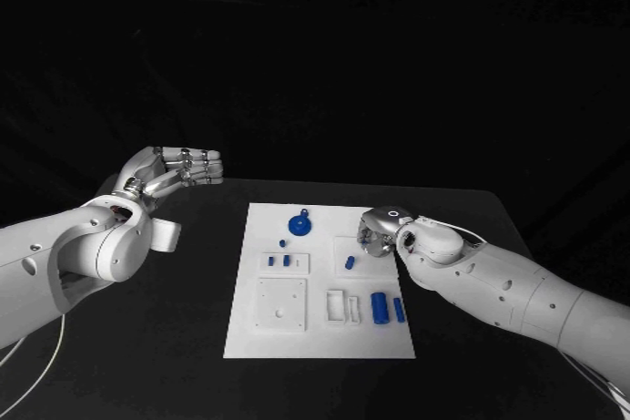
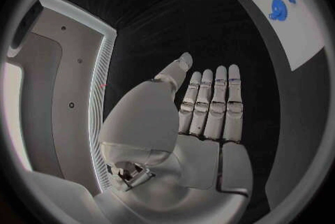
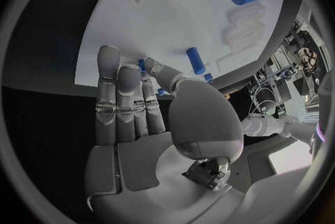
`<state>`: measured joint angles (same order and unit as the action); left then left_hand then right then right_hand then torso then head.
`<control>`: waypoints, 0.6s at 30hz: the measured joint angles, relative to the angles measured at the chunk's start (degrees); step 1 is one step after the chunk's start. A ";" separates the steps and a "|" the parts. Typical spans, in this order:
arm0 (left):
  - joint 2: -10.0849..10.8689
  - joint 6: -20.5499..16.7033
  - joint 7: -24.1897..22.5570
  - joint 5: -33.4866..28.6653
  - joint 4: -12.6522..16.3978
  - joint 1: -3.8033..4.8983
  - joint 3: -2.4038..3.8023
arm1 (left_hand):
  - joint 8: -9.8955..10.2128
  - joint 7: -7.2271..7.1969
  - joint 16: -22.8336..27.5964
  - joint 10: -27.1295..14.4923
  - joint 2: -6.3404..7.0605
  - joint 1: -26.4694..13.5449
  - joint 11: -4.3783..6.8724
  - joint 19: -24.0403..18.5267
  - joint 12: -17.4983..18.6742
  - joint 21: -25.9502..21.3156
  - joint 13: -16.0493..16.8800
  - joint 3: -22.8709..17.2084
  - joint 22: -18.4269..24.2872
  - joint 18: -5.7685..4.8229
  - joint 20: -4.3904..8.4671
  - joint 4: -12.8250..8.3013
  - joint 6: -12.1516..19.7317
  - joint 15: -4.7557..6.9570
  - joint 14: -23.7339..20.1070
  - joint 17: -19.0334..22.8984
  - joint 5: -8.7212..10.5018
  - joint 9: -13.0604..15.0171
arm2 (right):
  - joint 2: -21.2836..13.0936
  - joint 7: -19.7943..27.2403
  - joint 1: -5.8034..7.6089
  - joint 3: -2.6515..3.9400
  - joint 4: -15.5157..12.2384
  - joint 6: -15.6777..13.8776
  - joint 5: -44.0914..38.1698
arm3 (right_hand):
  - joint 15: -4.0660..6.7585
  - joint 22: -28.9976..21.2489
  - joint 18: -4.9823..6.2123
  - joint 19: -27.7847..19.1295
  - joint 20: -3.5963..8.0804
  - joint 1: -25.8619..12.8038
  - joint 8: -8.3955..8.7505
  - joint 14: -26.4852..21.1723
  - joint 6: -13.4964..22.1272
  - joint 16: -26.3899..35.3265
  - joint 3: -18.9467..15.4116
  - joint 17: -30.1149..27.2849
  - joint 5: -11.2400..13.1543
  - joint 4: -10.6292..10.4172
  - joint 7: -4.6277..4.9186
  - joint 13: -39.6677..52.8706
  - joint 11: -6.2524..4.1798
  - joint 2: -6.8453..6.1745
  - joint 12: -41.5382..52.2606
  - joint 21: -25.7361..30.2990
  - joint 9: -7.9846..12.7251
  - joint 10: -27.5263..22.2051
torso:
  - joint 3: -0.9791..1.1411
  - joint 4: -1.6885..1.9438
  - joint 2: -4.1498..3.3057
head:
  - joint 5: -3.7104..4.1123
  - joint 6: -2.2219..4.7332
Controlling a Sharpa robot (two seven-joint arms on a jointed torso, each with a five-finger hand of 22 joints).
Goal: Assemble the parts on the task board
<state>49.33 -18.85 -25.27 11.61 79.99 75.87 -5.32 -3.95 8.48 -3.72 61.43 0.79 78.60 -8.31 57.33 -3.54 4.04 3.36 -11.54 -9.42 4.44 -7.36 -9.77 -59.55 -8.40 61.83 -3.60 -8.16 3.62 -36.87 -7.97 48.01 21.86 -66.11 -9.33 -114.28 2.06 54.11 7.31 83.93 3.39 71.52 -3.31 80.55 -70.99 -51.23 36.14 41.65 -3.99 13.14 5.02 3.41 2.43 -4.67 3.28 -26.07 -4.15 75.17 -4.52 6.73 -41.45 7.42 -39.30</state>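
At table centre lies the task board (image 1: 320, 343), a white rectangular plate with its long sides running from the far edge toward the robot. Near the board's far edge sits a blue gear-shaped part (image 1: 300, 225) with a small loop on its far side. Toward the board's left edge, two small blue pegs (image 1: 279, 260) stand in a raised white block. Below them a larger square white plate with small holes (image 1: 281, 303) occupies the near-left area. Near the board's near-right corner, a blue cylinder (image 1: 380, 306) and a smaller blue pin (image 1: 399, 312) lie side by side next to white slotted holders (image 1: 342, 306). A short blue peg (image 1: 350, 263) lies close to the right edge.

Right hand (image 1: 382, 234) is down at the board's right edge, fingers extended close together; in the right wrist view the thumb and fingertips (image 3: 151, 66) meet around a small blue piece (image 3: 142, 64), though whether it is actually gripped cannot be told.

Left hand (image 1: 175, 172) sits off the board, near the table's far-left corner, fingers straight, flat and holding nothing.
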 measured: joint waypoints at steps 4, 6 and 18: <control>0.04 0.01 0.01 -0.01 -0.21 0.01 -0.02 | 0.00 0.00 0.00 0.00 0.00 0.00 0.00 0.00 0.00 0.00 0.00 0.00 0.00 0.00 0.00 0.00 0.00 0.00 0.00 0.00 0.00 0.00 | 0.05 -0.03 -0.12 -0.06 0.04 -0.74 -0.25 | 0.17 0.55 -0.30 0.12 0.12 0.01 -0.18 0.17 -0.22 0.01 0.31 0.15 0.00 0.32 -0.20 0.04 -0.18 0.00 -0.09 0.00 -0.03 0.21 | 0.00 -0.02 0.00 | -0.19 0.05; 0.04 0.02 0.02 -0.01 -0.32 0.01 -0.02 | 0.00 0.00 0.00 0.00 0.00 0.00 0.00 0.00 0.00 0.00 0.00 0.00 0.22 0.00 0.00 0.00 0.00 0.00 0.00 0.00 0.00 0.00 | 0.05 -0.05 -0.18 -0.10 0.01 -1.17 -0.37 | 0.27 0.77 -0.33 0.20 0.19 0.08 -0.17 0.27 -0.53 0.01 0.47 0.18 0.01 0.41 -0.31 0.05 -0.19 0.07 -0.09 0.00 -0.03 0.22 | 0.01 -0.03 -0.01 | -0.28 0.11; -0.34 0.03 0.14 -0.04 -1.29 0.03 -0.14 | 0.00 0.00 0.00 -0.21 0.00 0.00 -0.21 0.00 0.00 0.00 0.00 0.40 0.94 0.00 0.00 0.40 0.00 -0.01 -0.41 0.00 0.00 0.00 | -0.91 -0.27 0.18 -0.02 -1.84 -2.87 0.24 | 0.35 1.26 -0.53 -0.01 0.40 0.08 -0.18 0.38 -0.71 0.22 0.79 0.28 0.06 0.31 -0.30 0.09 -0.07 0.07 0.03 -0.01 -0.02 0.51 | 0.00 0.05 -0.04 | -1.46 1.19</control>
<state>48.99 -18.82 -25.13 11.57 78.70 75.89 -5.46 -3.95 8.48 -3.72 61.22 0.79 78.60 -8.52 57.33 -3.54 4.04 3.36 -11.14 -8.47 4.44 -7.36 -9.37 -59.55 -8.41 61.42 -3.61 -8.16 3.62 -37.78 -8.23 48.19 21.84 -67.95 -12.20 -114.04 2.41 55.38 6.78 83.92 3.79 71.59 -3.49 80.93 -71.70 -51.02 36.94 41.92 -3.93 13.44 4.72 3.50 2.35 -4.60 3.32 -26.08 -4.17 75.68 -4.52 6.79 -41.48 5.96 -38.11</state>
